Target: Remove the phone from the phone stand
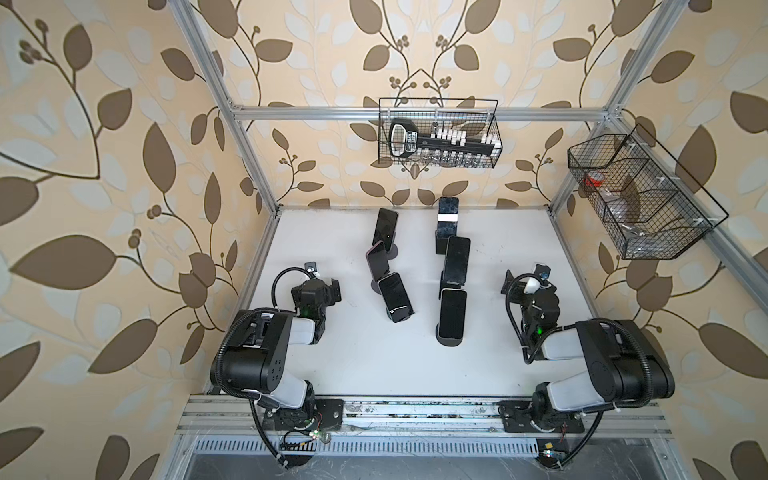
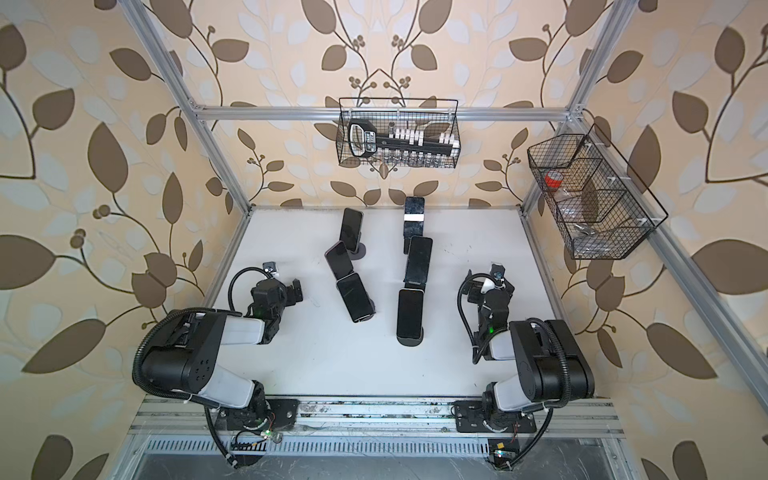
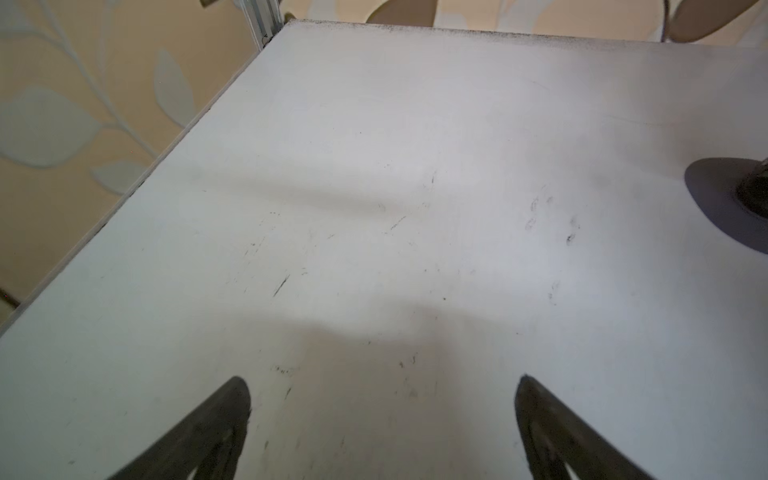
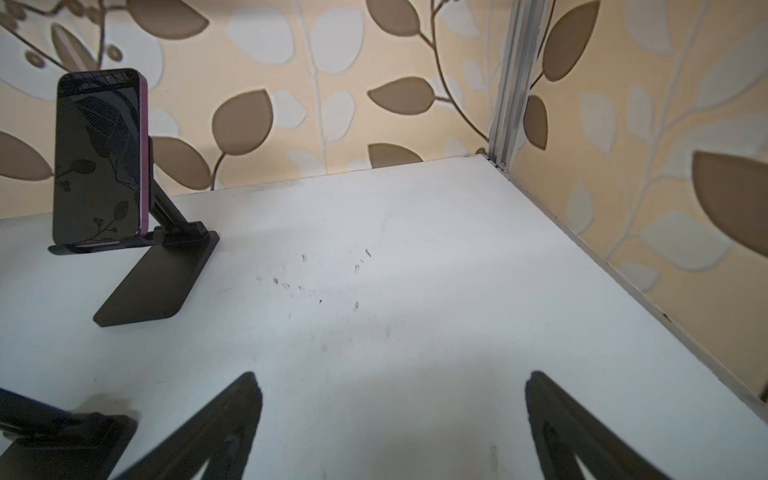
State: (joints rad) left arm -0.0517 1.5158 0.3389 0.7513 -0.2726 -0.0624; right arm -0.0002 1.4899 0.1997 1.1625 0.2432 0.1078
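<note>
Phones: six, dark-screened, each propped on its own stand, in two rows running from mid-table toward the back wall; none lifted off yet.
Nearest phone: front of the right row, leaning back, lower edge seated in its dark stand; probably the easiest first pick, though the intended one is not determinable.
Purple-edged phone: in the right wrist view, tilted back on a black folding stand, presumably of the right row; bottom edge tucked behind the front lip, back against the hinged arm. Held by gravity alone, so likely freed by lifting up and away from the lip.
Round stand base: grey, at the edge of the left wrist view, part of the left row.
Right gripper: fingers spread fully wide, nothing between them; purple-edged phone ahead and off to one side, well apart from both fingertips.
Left gripper: equally wide, empty, over bare table; left row off to its side, not between the fingers.
Wide spread: judged as readiness to span a phone across its long edges.
Table: white, scuffed.
Wire baskets: one on the back rail with a black tool set, another on the right rail; both well apart from the phones.
</note>
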